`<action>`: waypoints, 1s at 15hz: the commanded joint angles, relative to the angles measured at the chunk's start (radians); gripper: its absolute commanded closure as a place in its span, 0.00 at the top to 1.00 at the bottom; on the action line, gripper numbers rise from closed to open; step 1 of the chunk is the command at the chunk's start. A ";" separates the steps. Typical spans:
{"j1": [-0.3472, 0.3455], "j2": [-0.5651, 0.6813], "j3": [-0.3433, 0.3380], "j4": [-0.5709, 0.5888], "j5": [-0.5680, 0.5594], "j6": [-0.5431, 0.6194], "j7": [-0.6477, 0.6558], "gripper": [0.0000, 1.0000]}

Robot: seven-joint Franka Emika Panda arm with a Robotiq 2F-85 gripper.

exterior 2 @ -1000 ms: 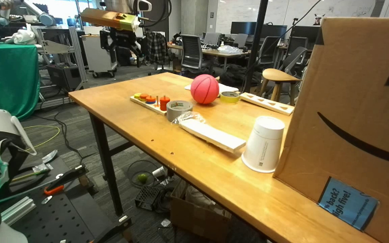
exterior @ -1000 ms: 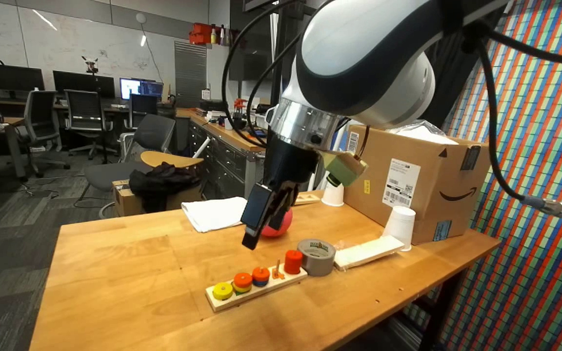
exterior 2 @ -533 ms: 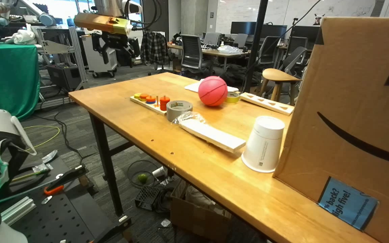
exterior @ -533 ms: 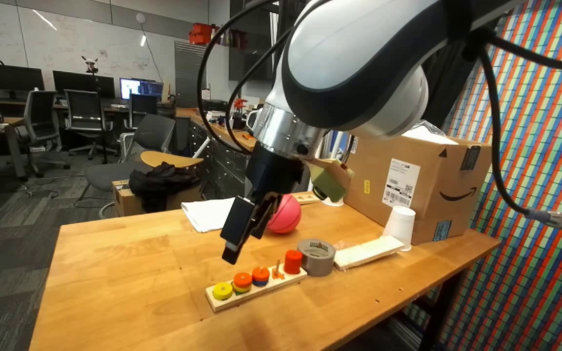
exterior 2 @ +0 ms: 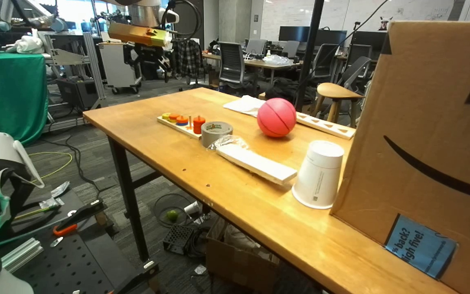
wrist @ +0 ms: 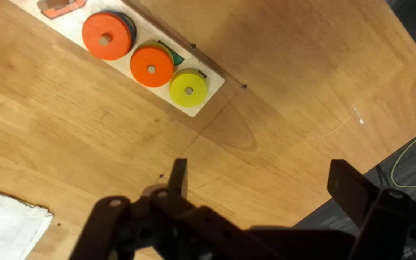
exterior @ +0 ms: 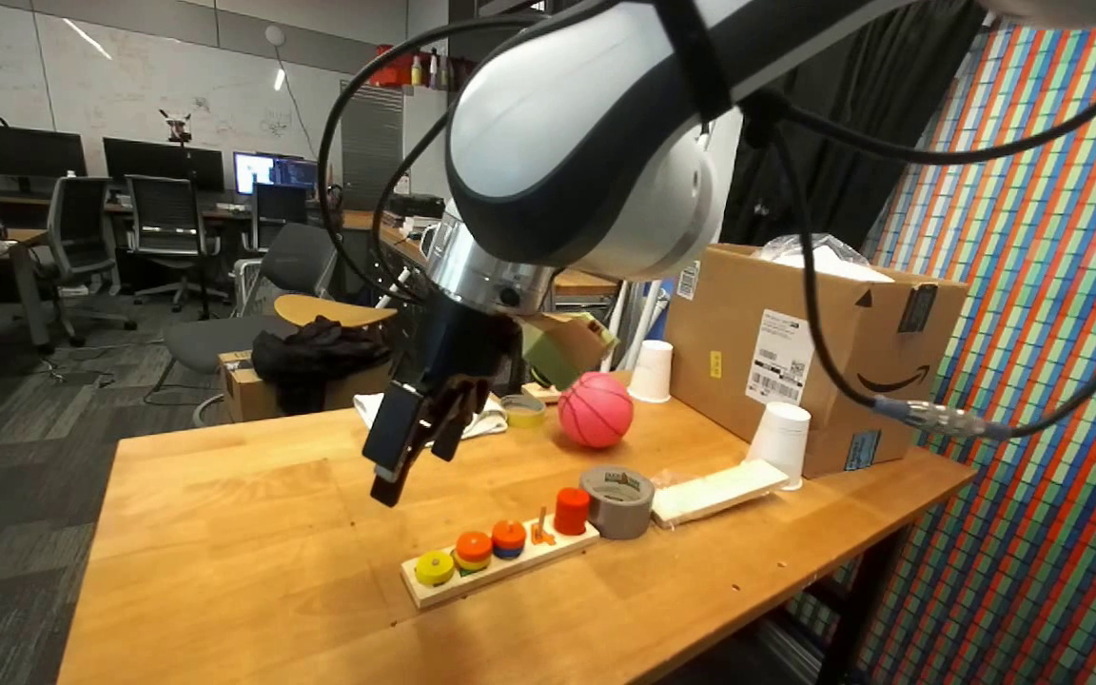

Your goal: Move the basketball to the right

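Note:
The basketball is a pink-red ball (exterior: 596, 409) with dark seams. It rests on the wooden table and also shows in an exterior view (exterior 2: 276, 117), in front of the white slotted board and apart from the white cup. It is out of the wrist view. My gripper (exterior: 415, 471) is in the air over the table, left of the ball in both exterior views and well apart from it. In the wrist view its two fingers (wrist: 258, 162) are wide apart with only table and floor behind them. The gripper is open and empty.
A wooden ring stacker (exterior: 500, 561) and a grey tape roll (exterior: 616, 501) lie in front of the ball. A pale board (exterior: 719, 492), white cups (exterior: 781, 442) and a large cardboard box (exterior: 814, 352) are to its right. A white cloth (wrist: 7, 220) and yellow tape (exterior: 523, 411) lie behind.
The ball has moved right in both exterior views, toward the cardboard box. My gripper has moved left, away from the ball, in an exterior view. It stays open.

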State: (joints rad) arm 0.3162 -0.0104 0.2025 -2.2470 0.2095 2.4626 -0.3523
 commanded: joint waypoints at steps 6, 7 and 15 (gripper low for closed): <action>-0.107 0.225 -0.021 0.244 -0.131 -0.053 0.088 1.00; -0.119 0.233 -0.028 0.249 -0.140 -0.064 0.101 1.00; -0.192 0.222 -0.080 0.223 -0.175 -0.071 0.165 1.00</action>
State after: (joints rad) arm 0.1395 0.2256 0.1322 -2.0318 0.0597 2.4027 -0.2254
